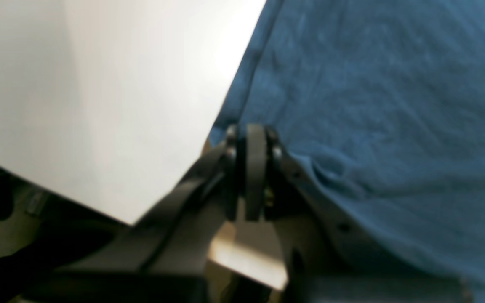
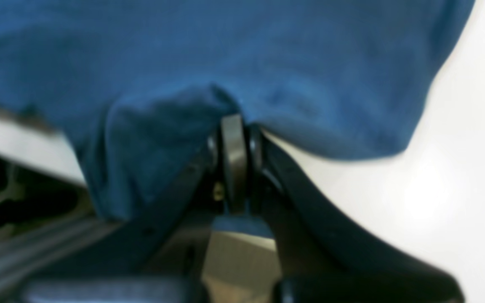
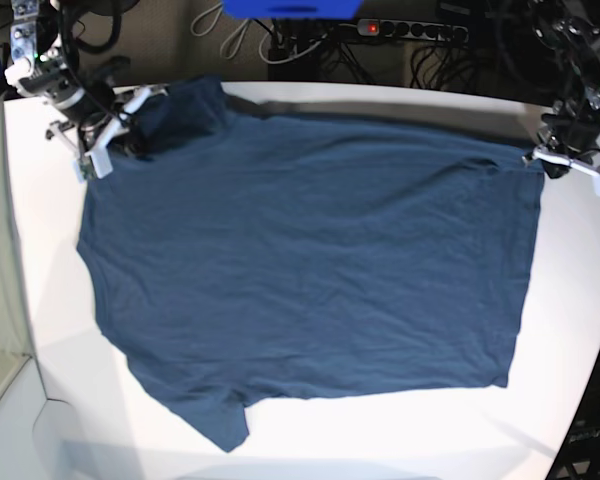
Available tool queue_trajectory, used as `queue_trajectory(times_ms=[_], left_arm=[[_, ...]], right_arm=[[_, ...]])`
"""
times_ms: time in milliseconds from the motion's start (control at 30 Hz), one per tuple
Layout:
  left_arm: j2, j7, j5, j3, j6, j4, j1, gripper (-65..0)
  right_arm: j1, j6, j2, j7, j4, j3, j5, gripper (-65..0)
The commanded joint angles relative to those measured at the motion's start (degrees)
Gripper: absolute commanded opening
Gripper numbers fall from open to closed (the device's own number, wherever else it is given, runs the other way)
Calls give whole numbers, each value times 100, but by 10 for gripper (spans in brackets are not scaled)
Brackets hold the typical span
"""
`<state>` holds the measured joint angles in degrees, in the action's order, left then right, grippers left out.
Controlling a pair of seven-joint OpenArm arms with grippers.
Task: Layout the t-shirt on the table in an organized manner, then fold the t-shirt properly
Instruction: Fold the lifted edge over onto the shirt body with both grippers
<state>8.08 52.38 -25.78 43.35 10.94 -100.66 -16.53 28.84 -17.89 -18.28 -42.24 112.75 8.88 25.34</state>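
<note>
The right claw (image 2: 235, 126) is clamped tight on a bunched fold of the t-shirt (image 3: 310, 270) at its far corner, by the sleeve. The left claw (image 1: 253, 134) is pinched closed on the opposite far hem corner. Between them the navy shirt lies spread nearly flat on the white surface (image 3: 580, 300).

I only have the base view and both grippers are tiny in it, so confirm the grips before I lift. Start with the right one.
Observer: The right gripper is shut on the t-shirt, pinching a bunched fold of cloth.
Operator: Now the left.
Observer: The left gripper is shut on the shirt's edge, where cloth meets bare table.
Operator: Report any overhang.
Observer: Beside the right gripper, some cloth droops past the table's edge.
</note>
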Motion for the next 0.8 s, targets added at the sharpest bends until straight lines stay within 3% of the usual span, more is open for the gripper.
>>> queue_trajectory(times_ms=[0, 167, 400, 767], left_arm=[[85, -100, -29, 109, 1, -101, 84, -650], [76, -82, -29, 443, 1, 75, 410, -650], [76, -82, -2, 408, 1, 515, 893, -650], [85, -108, 7, 408, 1, 1297, 1623, -650]], right_arm=[[-66, 0, -75, -27, 88, 74, 28, -650], [-453, 0, -75, -229, 79, 268, 28, -650], [-1042, 0, -84, -554, -71, 215, 20, -650], [-1921, 0, -75, -554, -1055, 197, 20, -650]])
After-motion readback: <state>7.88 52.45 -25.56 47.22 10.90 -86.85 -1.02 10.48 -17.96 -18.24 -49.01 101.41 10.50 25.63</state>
